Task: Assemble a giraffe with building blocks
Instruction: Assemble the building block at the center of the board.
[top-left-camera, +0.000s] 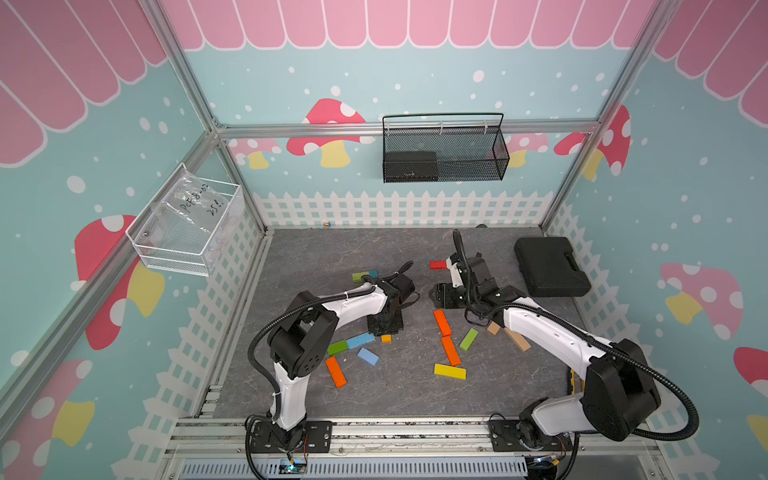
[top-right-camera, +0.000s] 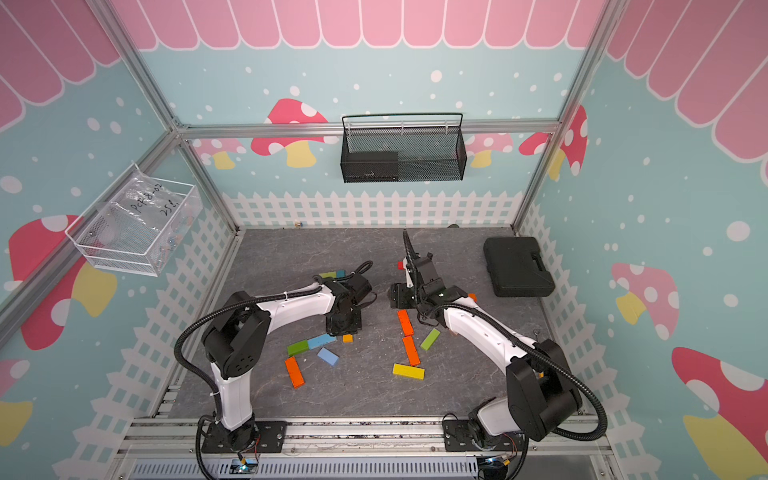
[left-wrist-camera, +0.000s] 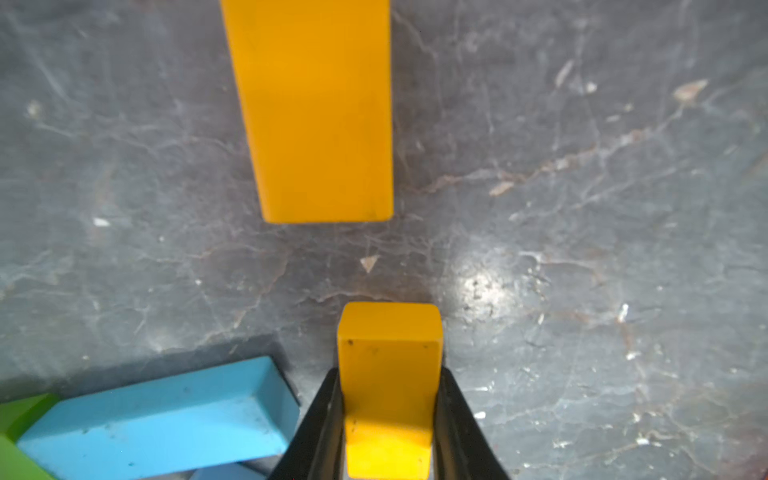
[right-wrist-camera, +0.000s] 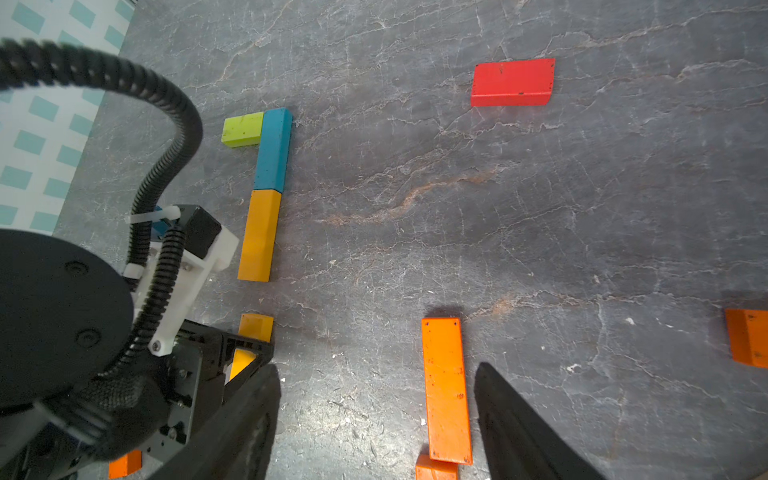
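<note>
Left gripper (left-wrist-camera: 388, 374) is pinching a short yellow block (left-wrist-camera: 388, 328) low over the table (left-wrist-camera: 582, 249), in line with a long yellow block (left-wrist-camera: 320, 112) but apart from it. In the right wrist view that long block joins end to end with a teal block (right-wrist-camera: 273, 149), and a lime block (right-wrist-camera: 243, 129) butts the teal one's far end at a right angle (head and neck, I judge). The row runs toward the table's far edge, left of the middle. Right gripper (right-wrist-camera: 376, 370) stands spread, well above the table; its jaws only frame an orange block (right-wrist-camera: 445, 390) lying flat in its wrist view and do not touch it. So the build looks early: three pieces laid, a fourth about to go down, body and legs still wanting. Loose blocks (top-left-camera: 449, 371) lie scattered toward the near edge, a red block (top-left-camera: 437, 264) lies nearer the far edge, and a black case (top-left-camera: 550, 266) sits by the far right corner.
</note>
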